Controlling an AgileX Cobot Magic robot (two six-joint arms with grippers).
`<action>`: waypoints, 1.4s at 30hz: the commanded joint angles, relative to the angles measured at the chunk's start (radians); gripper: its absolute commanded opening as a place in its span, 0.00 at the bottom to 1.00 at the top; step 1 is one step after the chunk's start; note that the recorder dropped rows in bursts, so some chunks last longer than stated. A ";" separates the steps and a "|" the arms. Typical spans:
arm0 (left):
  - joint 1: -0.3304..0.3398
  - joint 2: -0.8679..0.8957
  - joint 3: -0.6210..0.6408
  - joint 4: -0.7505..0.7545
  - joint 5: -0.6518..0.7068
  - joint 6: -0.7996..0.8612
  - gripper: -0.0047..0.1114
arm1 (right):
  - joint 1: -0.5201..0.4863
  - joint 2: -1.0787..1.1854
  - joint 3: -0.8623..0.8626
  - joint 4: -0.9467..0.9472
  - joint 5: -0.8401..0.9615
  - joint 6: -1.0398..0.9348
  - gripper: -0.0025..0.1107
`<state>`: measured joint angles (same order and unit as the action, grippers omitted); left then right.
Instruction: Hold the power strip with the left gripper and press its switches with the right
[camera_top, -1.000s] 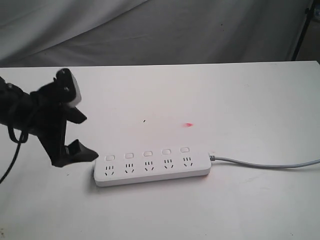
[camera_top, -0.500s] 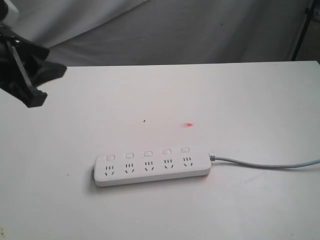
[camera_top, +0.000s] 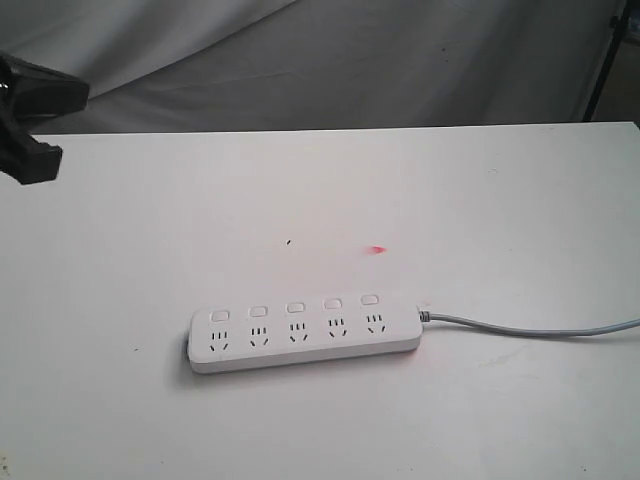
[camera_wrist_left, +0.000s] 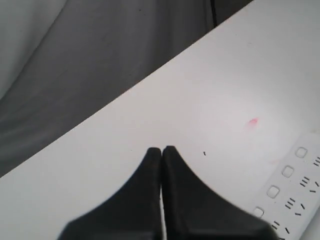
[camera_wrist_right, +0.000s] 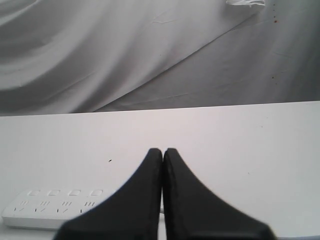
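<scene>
The white power strip (camera_top: 305, 338) lies flat on the table with its five switches (camera_top: 295, 308) in a row above the sockets and its grey cord (camera_top: 530, 328) running right. Nothing touches it. My left gripper (camera_top: 45, 115) hangs at the far left edge, high and well away from the strip. Its fingertips (camera_wrist_left: 162, 150) meet in the left wrist view, shut on nothing, and part of the strip (camera_wrist_left: 295, 192) shows beside them. My right gripper (camera_wrist_right: 163, 150) is also shut and empty, with the strip (camera_wrist_right: 50, 205) low in its view. The exterior view does not show the right gripper.
A small red mark (camera_top: 377, 249) and a tiny dark speck (camera_top: 289, 241) sit on the white table (camera_top: 480, 200) behind the strip. Grey draped cloth (camera_top: 350, 60) hangs behind the table's far edge. A dark stand leg (camera_top: 603, 70) is at the upper right.
My left gripper has pulled away from the strip's left end, rising up and to the left until only part of it shows. The strip has not moved.
</scene>
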<state>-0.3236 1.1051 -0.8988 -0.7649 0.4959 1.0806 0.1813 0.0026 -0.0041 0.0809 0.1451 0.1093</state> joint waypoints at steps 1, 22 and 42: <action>0.000 -0.073 -0.001 0.155 -0.046 -0.264 0.04 | -0.006 -0.003 0.004 -0.004 0.001 -0.004 0.02; 0.025 -0.670 0.360 1.103 0.020 -1.325 0.04 | -0.006 -0.003 0.004 -0.001 0.001 -0.004 0.02; 0.283 -0.961 0.859 1.111 -0.372 -1.476 0.04 | -0.006 -0.003 0.004 -0.003 0.001 -0.004 0.02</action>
<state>-0.0647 0.1622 -0.0635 0.3437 0.1470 -0.3818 0.1813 0.0026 -0.0041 0.0809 0.1451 0.1093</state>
